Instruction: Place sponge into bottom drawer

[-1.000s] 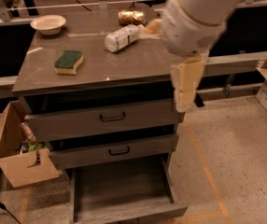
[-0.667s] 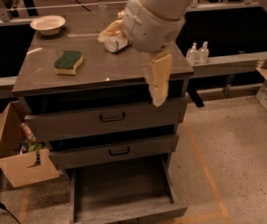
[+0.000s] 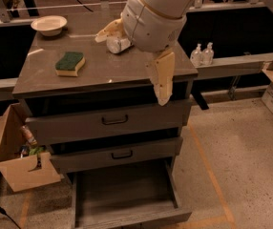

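Tool (image 3: 134, 63) above cabinet top (image 3: 103, 73), sponge (image 3: 70, 63) well apart

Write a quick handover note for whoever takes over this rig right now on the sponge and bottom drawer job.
Gripper: open, holding nothing, over the right half of the cabinet top, by the white bottle.
Sponge: lying on the cabinet top, left side, apart from the gripper.
Bottom drawer: pulled open.
Done: drawer open.
Left: grasp the sponge, lower it into the drawer, release.

Speckled concrete floor (image 3: 244, 142) with orange tape lines (image 3: 208, 168); a grey ledge (image 3: 244, 62) runs behind; an open cardboard box (image 3: 17, 168) stands left.
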